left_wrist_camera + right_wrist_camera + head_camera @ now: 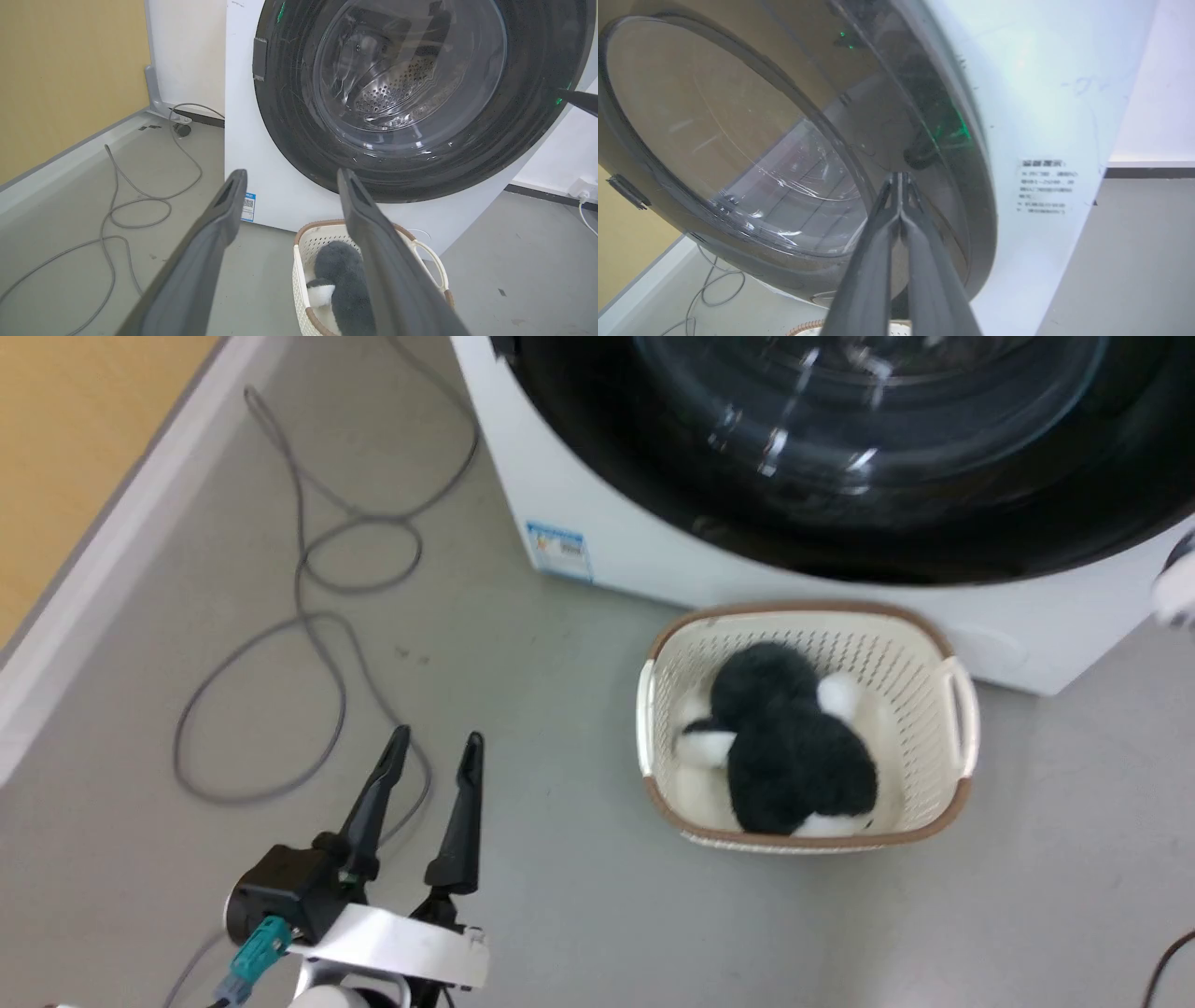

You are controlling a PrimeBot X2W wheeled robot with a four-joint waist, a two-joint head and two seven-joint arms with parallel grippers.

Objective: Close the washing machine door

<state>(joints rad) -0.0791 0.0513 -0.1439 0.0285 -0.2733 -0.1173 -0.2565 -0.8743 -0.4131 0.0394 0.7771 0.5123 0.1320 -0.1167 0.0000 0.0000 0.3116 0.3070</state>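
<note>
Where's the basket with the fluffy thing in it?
In the head view, the basket sits on the floor right of centre, just in front of the washing machine, below its door.

In the head view, the washing machine (597, 513) is set at one to two o'clock, with the washing machine door (840, 537) laid against its front. The basket (803, 609) is placed just before it, at four o'clock, and a plush toy (794, 775) is held inside. A cable (300, 560) is spread at ten o'clock.
</note>
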